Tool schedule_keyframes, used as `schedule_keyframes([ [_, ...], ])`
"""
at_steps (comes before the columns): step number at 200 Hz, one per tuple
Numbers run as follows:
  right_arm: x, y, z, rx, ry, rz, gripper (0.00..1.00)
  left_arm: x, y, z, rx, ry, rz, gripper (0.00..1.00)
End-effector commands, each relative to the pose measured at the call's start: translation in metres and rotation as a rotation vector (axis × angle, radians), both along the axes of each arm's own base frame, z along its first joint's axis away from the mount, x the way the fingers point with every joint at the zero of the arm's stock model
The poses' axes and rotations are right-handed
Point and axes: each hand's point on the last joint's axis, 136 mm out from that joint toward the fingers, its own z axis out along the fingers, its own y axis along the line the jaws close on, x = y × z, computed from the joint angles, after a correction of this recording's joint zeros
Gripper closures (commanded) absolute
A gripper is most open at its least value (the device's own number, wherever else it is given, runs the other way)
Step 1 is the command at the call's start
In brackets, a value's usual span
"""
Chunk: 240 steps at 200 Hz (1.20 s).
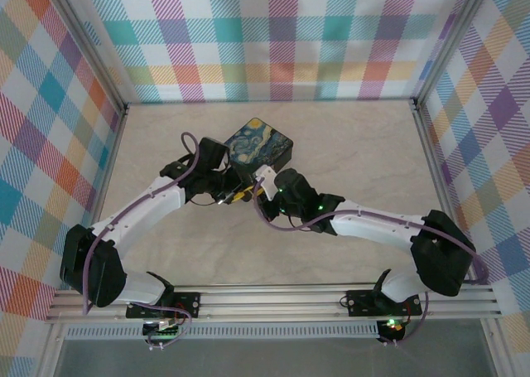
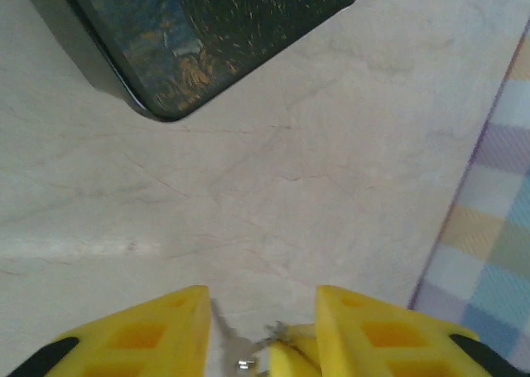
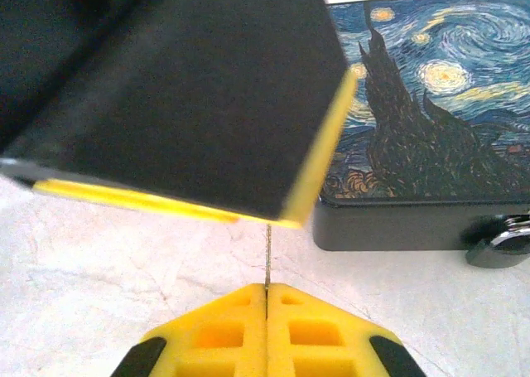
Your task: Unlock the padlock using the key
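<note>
"Pale marbled tabletop (image 2: 331, 145), checked walls (image 1: 281, 37) all round. Where are you with the lock?"

"Key in hand, I'd say, with nothing in the lock yet. My right gripper (image 3: 267, 311) is pressed tight on the key (image 3: 268, 257), which stands up from between its tips as a thin sliver, edge-on. My left gripper (image 2: 261, 302) sits just ahead of it with its fingers parted, gripping nothing, and the key's silvery end lies in the gap between them."

"And the padlock?"

"The padlock (image 3: 507, 232) is ahead of my right gripper and well off to its right, against the near wall of the Starry Night box (image 3: 431, 103)."

"So what next?"

"I reckon my left gripper has to draw clear. Then the left takes the key again in a new grip and the right lets go. That's fine work, because so thin a key could twist in the pads."

"What can't you make out?"

"The picture's edge cuts the padlock off, so I see no keyhole and can't tell whether the shackle is closed. The key's head is buried between my right tips. A broad black-and-yellow finger (image 3: 207, 103) of my left gripper blocks what lies ahead and to the left. From above, both wrists crowd together and the key is too small to pick out."
</note>
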Motion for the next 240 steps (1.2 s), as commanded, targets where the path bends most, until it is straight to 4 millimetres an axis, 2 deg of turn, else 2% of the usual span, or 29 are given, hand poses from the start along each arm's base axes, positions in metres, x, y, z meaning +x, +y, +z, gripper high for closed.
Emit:
schedule_keyframes([
  [1, -0.017, -0.004, 0.000, 0.072, 0.130, 0.062, 1.00, 0.003, 0.016, 0.025, 0.062, -0.143, -0.094, 0.56],
  [19, -0.023, -0.007, 0.002, 0.123, 0.206, 0.099, 1.00, 0.001, 0.012, 0.029, 0.023, -0.196, -0.176, 0.52],
  [41, -0.030, -0.012, 0.006, 0.206, 0.278, 0.145, 1.00, -0.012, -0.018, 0.046, -0.161, -0.285, -0.346, 0.45],
  [61, -0.038, -0.015, 0.011, 0.278, 0.337, 0.199, 1.00, -0.019, -0.026, 0.055, -0.222, -0.342, -0.414, 0.44],
  [119, -0.045, -0.019, 0.033, 0.355, 0.400, 0.289, 1.00, -0.042, -0.019, 0.067, -0.183, -0.500, -0.555, 0.45],
  [185, -0.039, -0.021, 0.053, 0.446, 0.426, 0.324, 1.00, -0.040, -0.025, 0.054, -0.234, -0.479, -0.544, 0.54],
  [193, -0.038, -0.020, 0.056, 0.453, 0.423, 0.329, 1.00, -0.037, -0.028, 0.059, -0.246, -0.509, -0.545, 0.54],
  [222, -0.035, -0.017, 0.059, 0.464, 0.433, 0.334, 1.00, -0.040, -0.032, 0.059, -0.256, -0.507, -0.554, 0.55],
  [240, -0.034, -0.015, 0.059, 0.471, 0.439, 0.342, 1.00, -0.041, -0.035, 0.059, -0.258, -0.505, -0.559, 0.59],
])
